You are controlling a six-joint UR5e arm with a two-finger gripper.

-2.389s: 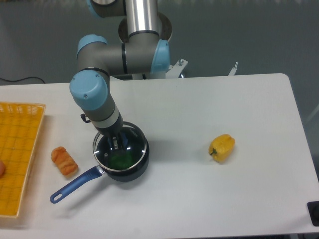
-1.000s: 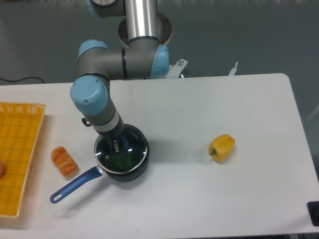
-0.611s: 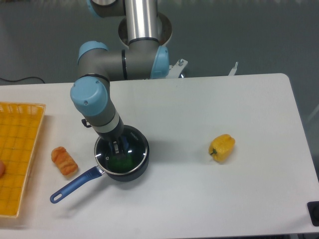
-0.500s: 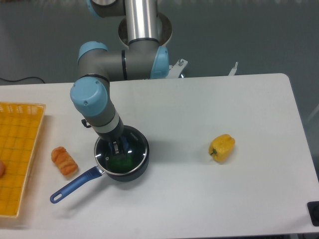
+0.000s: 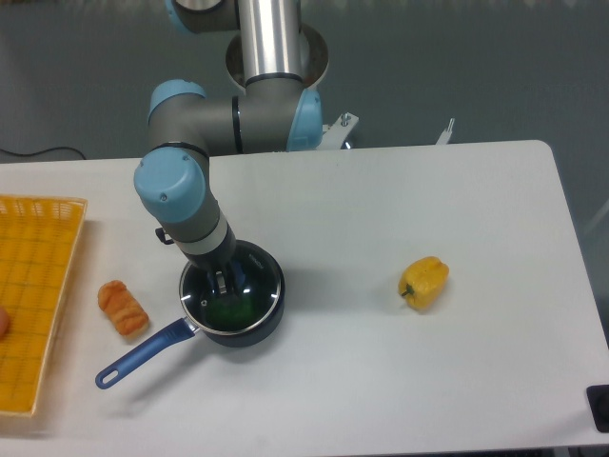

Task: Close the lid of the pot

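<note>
The dark pot (image 5: 267,322) stands left of the table's middle, its long blue handle (image 5: 143,354) pointing to the front left. The glass lid (image 5: 274,286) with its silver rim lies level over the pot's mouth. Something green (image 5: 228,308) shows through the glass. My gripper (image 5: 227,280) reaches straight down onto the lid's centre, fingers close together around the blue knob, which is mostly hidden by them.
A yellow pepper (image 5: 424,282) lies to the right. A bread roll (image 5: 123,307) lies just left of the pot, near the handle. A yellow basket (image 5: 33,295) sits at the left edge. A dark object (image 5: 599,405) is at the front right corner.
Since the oldest frame the gripper and lid have shifted slightly right and settled over the pot. Over the last second nothing visibly moves.
</note>
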